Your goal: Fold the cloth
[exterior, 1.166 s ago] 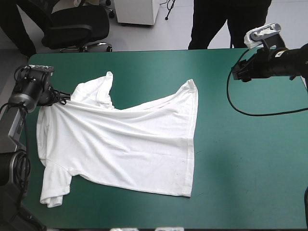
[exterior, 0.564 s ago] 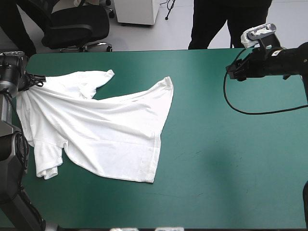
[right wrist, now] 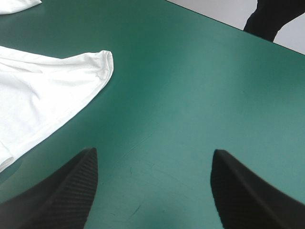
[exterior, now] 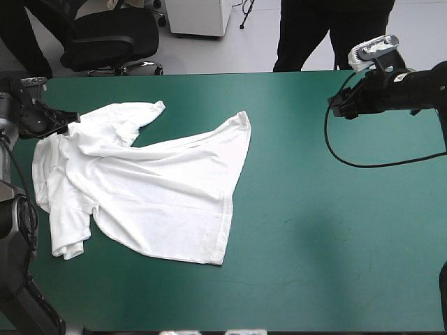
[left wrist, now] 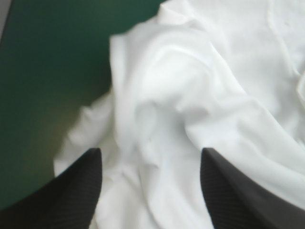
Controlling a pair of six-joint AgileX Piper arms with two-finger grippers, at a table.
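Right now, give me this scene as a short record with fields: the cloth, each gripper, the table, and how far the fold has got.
T-shirt: white, spread loosely and wrinkled on the table's left half
Left gripper: open, over the T-shirt's far left corner, cloth under it
Right gripper: open, above bare cover near the far right, apart from the T-shirt
Table: teal-green cover
Fold: not yet begun

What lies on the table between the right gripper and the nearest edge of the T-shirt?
Only bare teal-green cover separates the right gripper from the T-shirt, as the high and right wrist views both show.
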